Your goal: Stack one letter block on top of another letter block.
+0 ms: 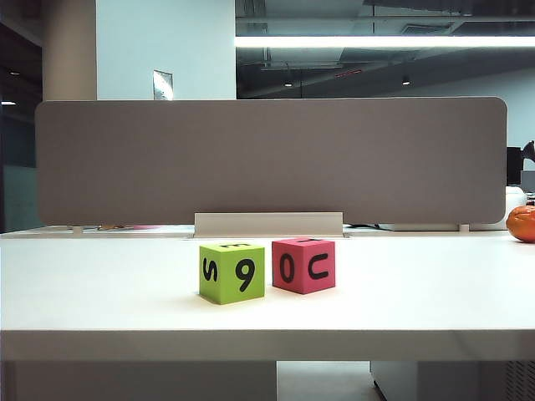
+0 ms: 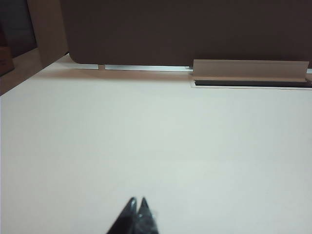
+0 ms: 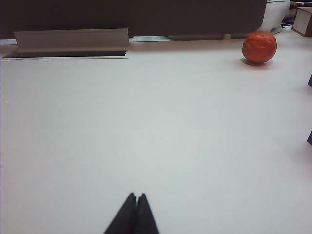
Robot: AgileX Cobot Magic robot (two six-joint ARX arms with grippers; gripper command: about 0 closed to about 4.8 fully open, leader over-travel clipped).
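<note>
Open-plan office, white desk (image 1: 100, 292) with grey privacy divider (image 1: 267, 159); strip ceiling light (image 1: 384, 41), exposed ducts

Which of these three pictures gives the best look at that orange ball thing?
The right wrist view: the orange ball shows whole there, resting on the white table near the grey partition. The exterior view catches only part of it, cut off at the right edge. The left wrist view shows none of it.
</note>
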